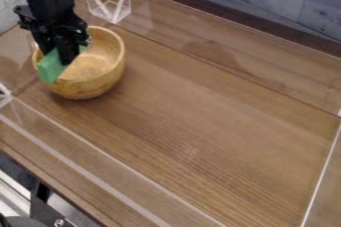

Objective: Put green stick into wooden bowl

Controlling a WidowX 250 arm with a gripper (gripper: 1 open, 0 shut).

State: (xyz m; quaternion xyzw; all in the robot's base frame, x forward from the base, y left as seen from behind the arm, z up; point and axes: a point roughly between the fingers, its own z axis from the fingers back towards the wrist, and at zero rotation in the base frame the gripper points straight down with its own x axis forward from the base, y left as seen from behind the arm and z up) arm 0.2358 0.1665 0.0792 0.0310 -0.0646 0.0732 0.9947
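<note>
The wooden bowl (91, 70) is round and light tan, sitting at the left of the wooden table. My black gripper (56, 52) hangs over the bowl's left rim, shut on the green stick (52, 68). The bright green stick points down from the jaws, its lower end over the bowl's left edge and hollow. I cannot tell whether its tip touches the bowl.
Clear acrylic walls (160, 186) border the table's front and left edges. A small clear bracket (111, 7) stands behind the bowl. A grey wall runs along the back. The brown tabletop (213, 102) stretches to the right of the bowl.
</note>
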